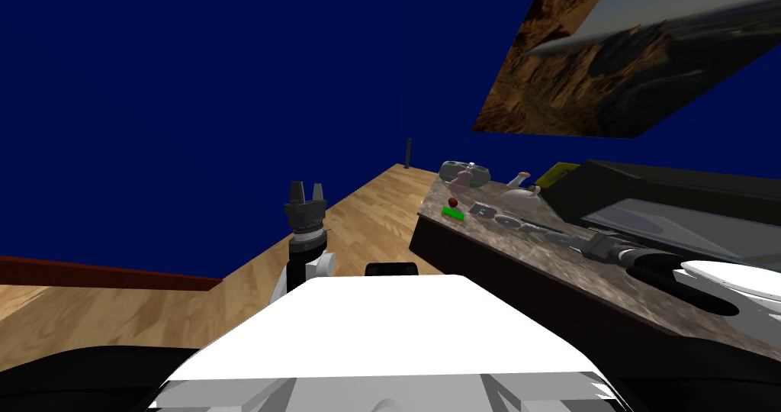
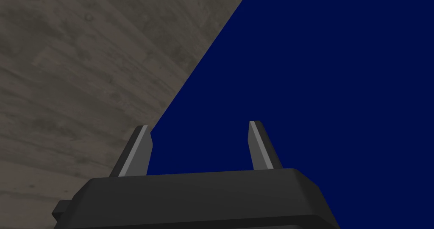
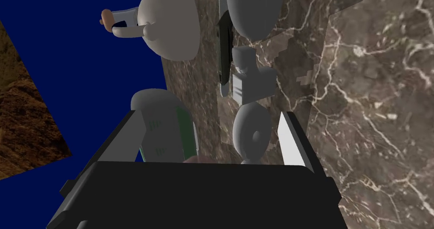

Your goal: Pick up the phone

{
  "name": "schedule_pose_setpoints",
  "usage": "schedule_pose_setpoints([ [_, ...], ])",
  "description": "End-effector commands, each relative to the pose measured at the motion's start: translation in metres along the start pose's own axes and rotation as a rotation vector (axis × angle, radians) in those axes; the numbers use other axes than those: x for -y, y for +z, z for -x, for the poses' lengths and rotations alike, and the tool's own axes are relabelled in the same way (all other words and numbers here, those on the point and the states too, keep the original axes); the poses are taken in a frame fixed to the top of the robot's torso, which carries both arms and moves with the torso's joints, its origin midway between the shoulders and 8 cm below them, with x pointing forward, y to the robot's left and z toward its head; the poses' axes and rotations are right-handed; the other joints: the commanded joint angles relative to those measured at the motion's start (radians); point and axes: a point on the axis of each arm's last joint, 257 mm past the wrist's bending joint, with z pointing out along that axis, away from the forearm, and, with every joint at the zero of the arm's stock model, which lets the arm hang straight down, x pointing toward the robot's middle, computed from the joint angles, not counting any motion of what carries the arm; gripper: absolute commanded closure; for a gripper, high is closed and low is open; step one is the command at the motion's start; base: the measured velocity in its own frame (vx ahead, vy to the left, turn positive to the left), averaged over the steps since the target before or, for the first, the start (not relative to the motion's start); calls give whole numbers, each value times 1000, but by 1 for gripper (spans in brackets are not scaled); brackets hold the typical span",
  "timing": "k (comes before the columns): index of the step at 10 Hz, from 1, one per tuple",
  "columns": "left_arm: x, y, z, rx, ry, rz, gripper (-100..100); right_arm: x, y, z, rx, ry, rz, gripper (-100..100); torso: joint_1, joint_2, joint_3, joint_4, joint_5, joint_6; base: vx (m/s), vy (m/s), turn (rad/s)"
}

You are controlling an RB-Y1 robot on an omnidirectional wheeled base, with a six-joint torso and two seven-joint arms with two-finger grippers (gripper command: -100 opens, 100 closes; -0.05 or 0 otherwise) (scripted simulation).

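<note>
**Head view.** A room with dark blue walls (image 1: 191, 87), a plank floor (image 1: 358, 224) and a landscape picture (image 1: 610, 56) hung above a marble-topped counter (image 1: 519, 241). The grey phone (image 1: 507, 220) lies on the counter near its front edge. Beyond it are a white pot (image 1: 521, 196), a red ball (image 1: 452, 201) and a green block (image 1: 452, 212). The right gripper (image 1: 599, 245) reaches over the counter to the phone's near end. The left gripper (image 1: 306, 186) points upward over the floor, well apart from the counter.

**Left wrist view.** The left gripper's fingers stand wide apart with nothing between them.

**Right wrist view.** The right gripper's fingers are spread wide and grip nothing. The phone's rounded near end lies between them, just beside one finger. A pale cylinder (image 3: 165, 129) with a green edge stands by the other finger. The marble is brown with pale veins.
</note>
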Motion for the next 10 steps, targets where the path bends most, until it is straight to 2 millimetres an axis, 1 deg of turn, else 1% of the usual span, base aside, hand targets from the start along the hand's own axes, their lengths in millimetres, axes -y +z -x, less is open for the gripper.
schedule_pose_setpoints([
  [1,0,0,0,0,0,0,0,-8,-2,-5,-12,-3,9,-100,0,0,0,0,0,0,105,-36,37],
  [2,0,0,0,0,0,0,0,-22,-2,-13,-34,-8,26,-100,0,3,1,0,0,0,108,-40,47],
  [3,0,0,0,0,0,0,0,-22,-2,-13,-34,-8,26,-100,0,3,2,1,0,0,104,-36,26],
  [4,0,0,0,0,0,0,0,-37,-3,-21,-56,-12,43,-100,1,4,2,1,0,0,123,-51,51],
  [5,0,0,0,0,0,0,0,-51,-3,-27,-74,-16,59,-100,0,3,2,1,0,0,175,-71,71],
  [7,0,0,0,0,0,0,0,-67,-4,-34,-92,-21,77,-100,-1,-2,-1,0,0,0,183,-67,41],
  [8,0,0,0,0,0,0,0,-61,-4,-33,-86,-19,70,-100,-1,-1,-1,0,0,0,71,-30,15],
  [9,0,0,0,0,0,0,0,-62,-4,-33,-87,-20,71,0,1,4,2,1,0,0,14,-6,3],
  [10,0,0,0,0,0,0,0,-60,-4,-30,-89,-17,62,-100,3,8,4,2,1,1,-22,-25,64],
])
